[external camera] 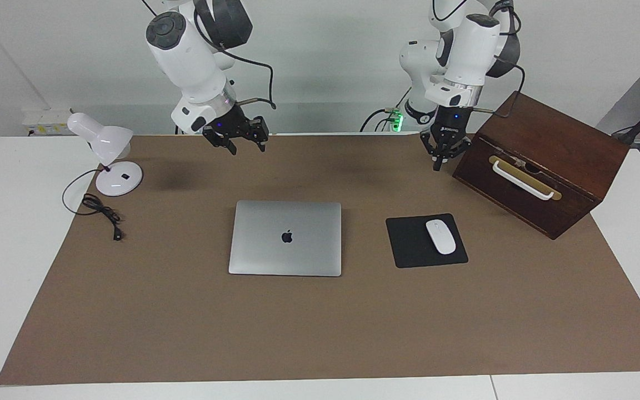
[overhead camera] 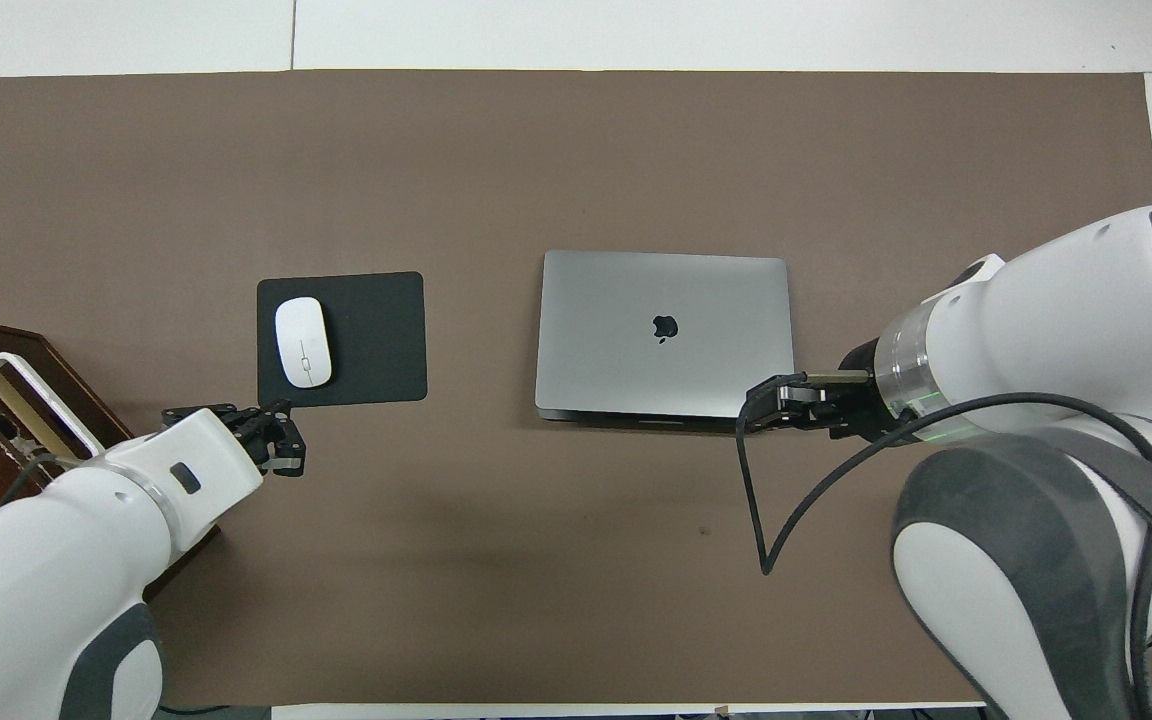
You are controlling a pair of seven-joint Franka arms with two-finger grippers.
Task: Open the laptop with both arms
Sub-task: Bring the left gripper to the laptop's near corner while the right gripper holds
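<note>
The silver-grey laptop (external camera: pixel 285 238) lies closed and flat on the brown mat, apple logo up; it also shows in the overhead view (overhead camera: pixel 664 330). My right gripper (external camera: pixel 248 149) hangs open in the air over the mat, raised clear of the laptop. In the overhead view it (overhead camera: pixel 754 405) sits over the laptop's robot-side corner toward the right arm's end. My left gripper (external camera: pixel 438 164) hangs over the mat beside the wooden box, its fingertips together and holding nothing. In the overhead view it (overhead camera: pixel 284 440) is over the mat by the mouse pad's robot-side edge.
A black mouse pad (external camera: pixel 409 244) with a white mouse (external camera: pixel 440 236) lies beside the laptop toward the left arm's end. A dark wooden box (external camera: pixel 542 161) with a white handle stands at that end. A white desk lamp (external camera: pixel 110 150) and its cable (external camera: pixel 100 214) are at the right arm's end.
</note>
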